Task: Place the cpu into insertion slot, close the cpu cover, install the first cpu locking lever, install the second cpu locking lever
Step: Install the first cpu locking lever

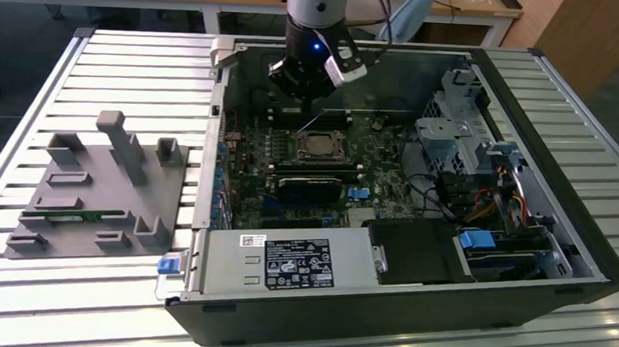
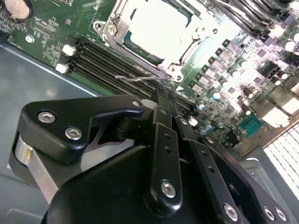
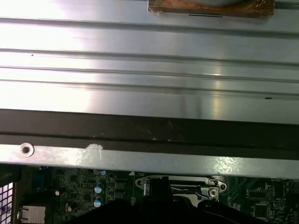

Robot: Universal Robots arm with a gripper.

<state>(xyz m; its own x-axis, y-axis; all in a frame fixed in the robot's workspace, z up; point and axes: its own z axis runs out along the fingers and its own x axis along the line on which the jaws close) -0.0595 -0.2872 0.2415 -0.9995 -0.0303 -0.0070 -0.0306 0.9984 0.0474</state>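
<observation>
The cpu (image 2: 159,25) lies flat in the insertion slot (image 1: 320,147) on the green motherboard. The silvery cpu cover (image 2: 122,45) is down around it, with the chip's top showing through the window. A thin wire locking lever (image 2: 138,79) stands raised off the socket's edge. My gripper (image 2: 162,95) hangs just above it, fingers together, with the tips at the lever. They don't pinch it. In the exterior view the gripper (image 1: 311,102) is over the far side of the socket, and the lever (image 1: 312,124) slants up toward it.
The open computer case (image 1: 592,236) lies on a slatted metal table (image 1: 134,77). Memory slots (image 2: 103,60), a drive cage (image 1: 454,137), cables and a power supply (image 1: 283,263) crowd the inside. A grey fixture block (image 1: 102,190) sits on the exterior view's left.
</observation>
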